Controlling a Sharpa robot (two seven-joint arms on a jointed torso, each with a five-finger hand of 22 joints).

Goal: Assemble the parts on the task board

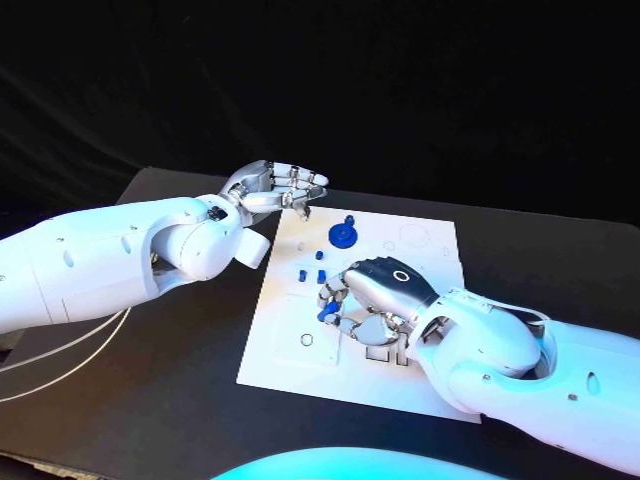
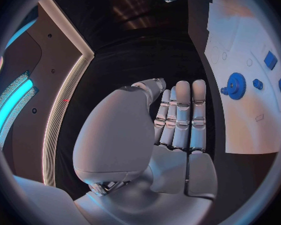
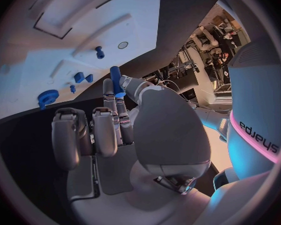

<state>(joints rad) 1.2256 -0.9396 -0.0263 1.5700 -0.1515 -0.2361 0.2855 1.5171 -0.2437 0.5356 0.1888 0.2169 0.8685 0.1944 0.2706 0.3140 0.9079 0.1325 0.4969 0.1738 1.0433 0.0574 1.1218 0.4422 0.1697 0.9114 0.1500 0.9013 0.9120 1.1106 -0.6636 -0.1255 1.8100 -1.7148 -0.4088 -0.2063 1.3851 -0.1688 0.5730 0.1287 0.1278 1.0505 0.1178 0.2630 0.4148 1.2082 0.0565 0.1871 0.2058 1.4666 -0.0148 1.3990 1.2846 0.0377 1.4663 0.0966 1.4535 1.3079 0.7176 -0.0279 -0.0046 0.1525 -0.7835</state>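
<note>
Left arm (image 1: 104, 262): glossy white shells — rounded, bulging at the wrist, small dark screw dots along the casing.
Left-arm cables: thin white cables (image 1: 54, 350) looping out beneath the forearm.
Left hand (image 1: 274, 186): silver metal, segmented fingers, smooth grey palm plate.
Right arm (image 1: 551, 375): white, chunky rounded housings, dark seams between them.
Right hand (image 1: 382, 290): silver, with a black band on its back carrying white marks.

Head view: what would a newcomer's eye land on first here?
The white task board in the middle of the black table, with a blue gear standing out near its far edge. The right hand is over the board's middle, pinching a small blue part, while the left hand hangs beyond the board's far left corner, holding nothing.
</note>
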